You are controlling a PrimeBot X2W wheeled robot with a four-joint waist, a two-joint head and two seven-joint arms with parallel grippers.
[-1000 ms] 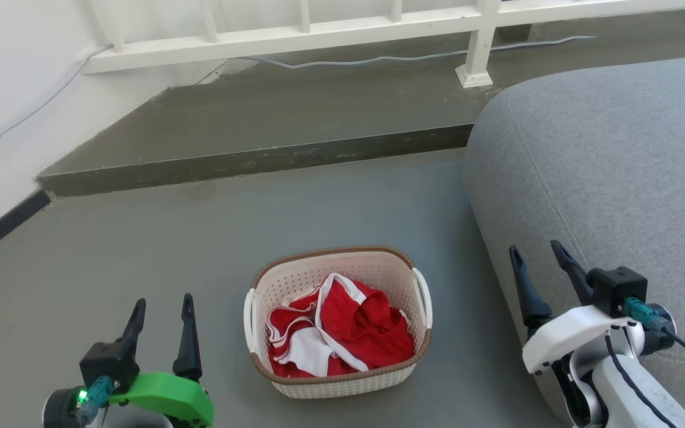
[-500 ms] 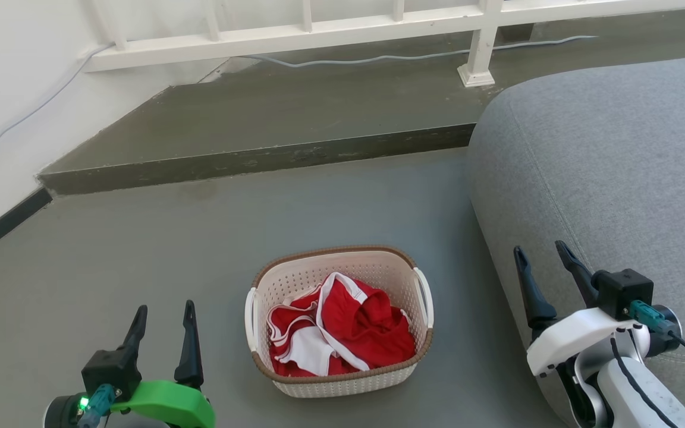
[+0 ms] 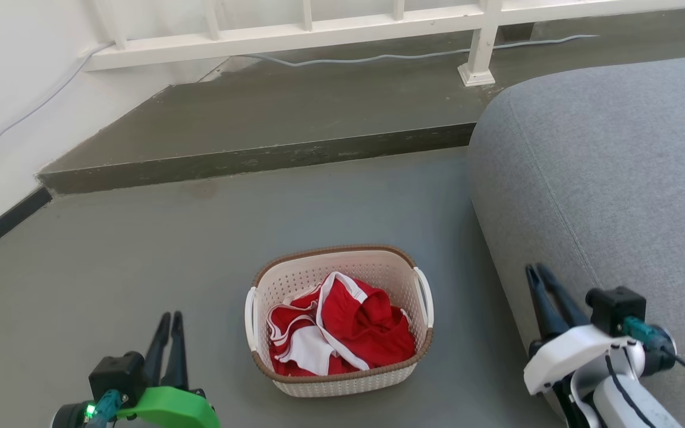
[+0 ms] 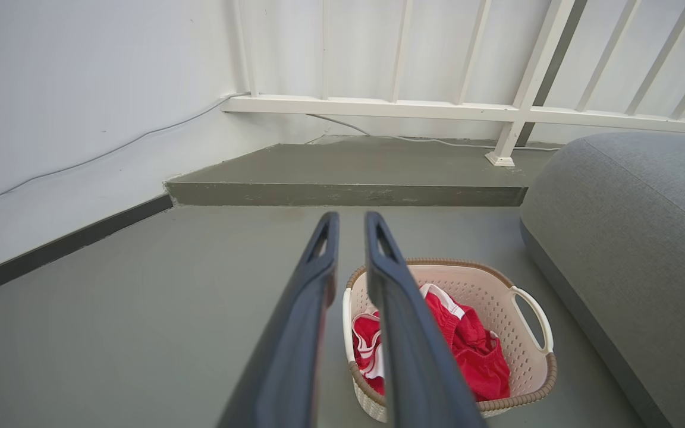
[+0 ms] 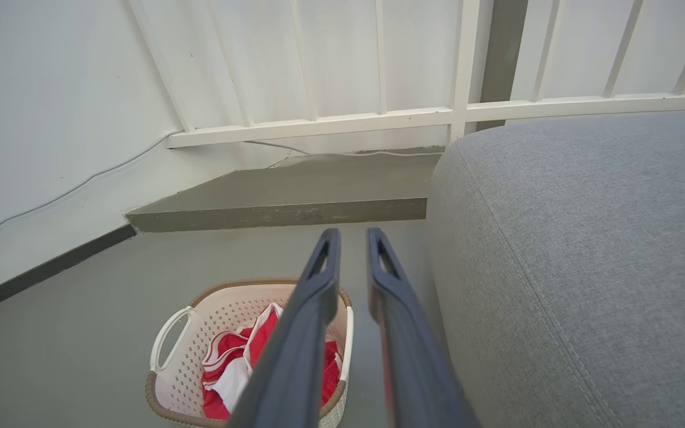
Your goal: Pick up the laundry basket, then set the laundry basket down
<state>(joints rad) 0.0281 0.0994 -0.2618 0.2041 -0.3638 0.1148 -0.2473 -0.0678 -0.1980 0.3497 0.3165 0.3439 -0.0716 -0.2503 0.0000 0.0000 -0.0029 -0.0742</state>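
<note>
- Cream-white laundry basket (image 3: 330, 249) is sitting untouched on the floor (image 3: 140, 249).
- Left pincer (image 3: 170, 316) and right pincer (image 3: 537, 268) are hovering nearly closed, empty.
- Pickup is starting; closing fully likely comes next.

Head camera: I look down and forward from high up. The basket (image 3: 342, 385) sits lower centre, the sofa (image 3: 604, 178) takes the right side, and the railing (image 3: 295, 35) runs along the top edge.
Left wrist camera: lower and more level, sighting along the left gripper (image 4: 352, 219). The basket is close, lower right of centre.
Right wrist camera: likewise low, along the right gripper (image 5: 352, 235), with the basket lower left.
All three face the same way and share the basket, step (image 3: 259, 160), railing and sofa.
</note>
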